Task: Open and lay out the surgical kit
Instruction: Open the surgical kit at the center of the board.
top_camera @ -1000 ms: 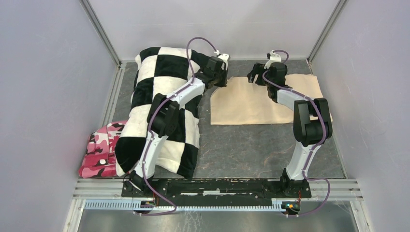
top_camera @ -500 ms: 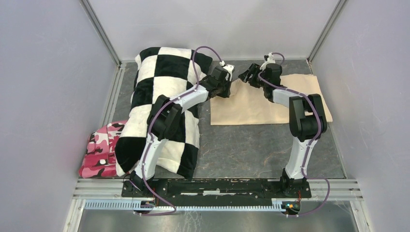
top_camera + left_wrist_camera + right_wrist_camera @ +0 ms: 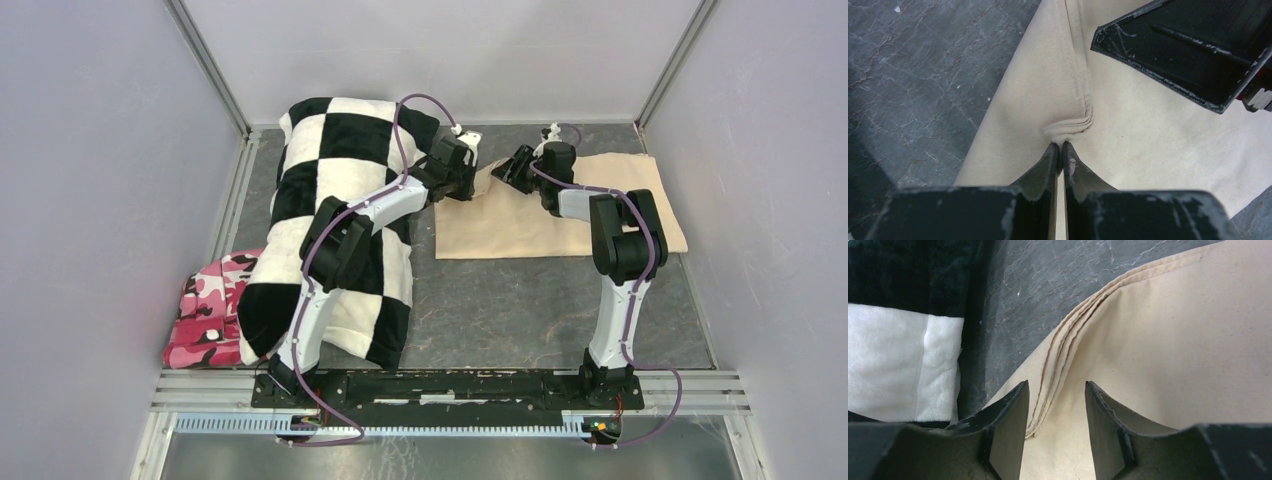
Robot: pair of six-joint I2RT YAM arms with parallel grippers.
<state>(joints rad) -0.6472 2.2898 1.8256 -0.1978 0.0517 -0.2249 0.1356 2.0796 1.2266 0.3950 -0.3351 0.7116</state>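
Dark grey marbled worktop [image 3: 500,300], closed in by pale walls at the left, right and far sides. On the far right part, a beige cloth wrap [image 3: 500,222] spread flat, its hems stacked in layers at the far left corner. Across the left part, a black-and-white checkered pillow [image 3: 320,150], with a pink camouflage cloth [image 3: 205,305] bunched against its near left edge.

Bright, even, diffuse light; soft dark shadow on the table [image 3: 923,65] beside the left pincer [image 3: 1059,146]; wrist close-ups crisp.
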